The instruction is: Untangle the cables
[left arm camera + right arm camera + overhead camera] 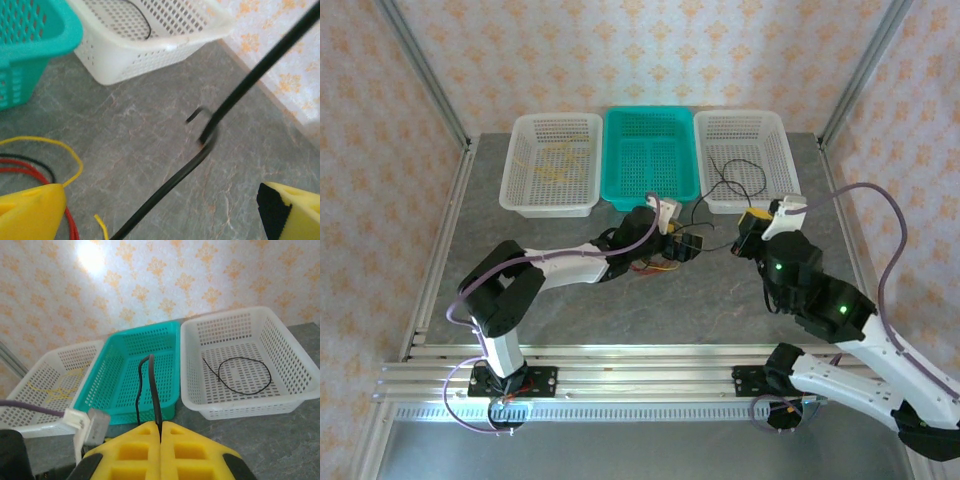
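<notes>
The right gripper (160, 432) is clamped shut on a black cable (154, 395), which stands out from its fingertips in a narrow hairpin. The left gripper (160, 207) gapes wide, holding nothing, and the cable crosses its view diagonally, lower left to upper right.

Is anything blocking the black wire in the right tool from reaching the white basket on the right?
Nothing visible does: only bare table lies between the right tool and the near wall of that basket. A black wire does run between the left tool's open fingers, though.
</notes>
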### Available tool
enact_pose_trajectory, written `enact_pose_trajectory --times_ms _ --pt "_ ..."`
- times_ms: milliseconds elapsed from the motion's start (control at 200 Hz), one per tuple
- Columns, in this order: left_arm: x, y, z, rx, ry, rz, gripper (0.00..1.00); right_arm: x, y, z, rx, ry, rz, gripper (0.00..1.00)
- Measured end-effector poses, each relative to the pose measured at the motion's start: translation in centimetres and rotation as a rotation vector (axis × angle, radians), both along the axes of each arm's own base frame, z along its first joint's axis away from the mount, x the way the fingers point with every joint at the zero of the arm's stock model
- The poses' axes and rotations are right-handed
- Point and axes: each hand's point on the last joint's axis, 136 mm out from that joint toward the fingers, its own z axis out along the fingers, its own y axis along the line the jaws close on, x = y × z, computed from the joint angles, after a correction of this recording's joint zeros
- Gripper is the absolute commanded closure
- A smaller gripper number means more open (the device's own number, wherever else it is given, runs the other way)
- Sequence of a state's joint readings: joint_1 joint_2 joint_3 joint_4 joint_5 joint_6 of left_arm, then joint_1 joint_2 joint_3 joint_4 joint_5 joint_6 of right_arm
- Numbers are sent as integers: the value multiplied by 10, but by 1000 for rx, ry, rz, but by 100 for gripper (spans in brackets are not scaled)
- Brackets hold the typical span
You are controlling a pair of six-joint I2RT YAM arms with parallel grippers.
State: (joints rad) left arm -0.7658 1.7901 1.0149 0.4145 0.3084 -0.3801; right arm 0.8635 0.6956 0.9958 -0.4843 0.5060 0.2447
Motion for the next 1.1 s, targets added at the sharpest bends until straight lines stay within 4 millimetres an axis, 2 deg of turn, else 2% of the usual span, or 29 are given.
enact_pose_trajectory --times_ms 170,375,631,736,826,951,1096 --pt "-8 7 -22 28 42 6 1 -6 -9 21 21 -41 -9 100" --pt "-14 15 -38 42 67 18 1 -11 -22 40 20 -78 -41 100" --pt "-22 27 -50 57 95 45 1 -9 -31 47 5 -89 -93 100" --pt "-28 35 -31 36 67 67 1 -2 -27 39 -28 -64 -120 100" --pt "-31 42 4 -16 12 94 1 8 -20 29 -63 -35 -141 100" --pt "-34 62 51 -91 -70 164 1 25 -5 9 -143 17 -172 100" --pt "-32 88 79 -130 -132 278 1 52 10 -18 -249 85 -213 100"
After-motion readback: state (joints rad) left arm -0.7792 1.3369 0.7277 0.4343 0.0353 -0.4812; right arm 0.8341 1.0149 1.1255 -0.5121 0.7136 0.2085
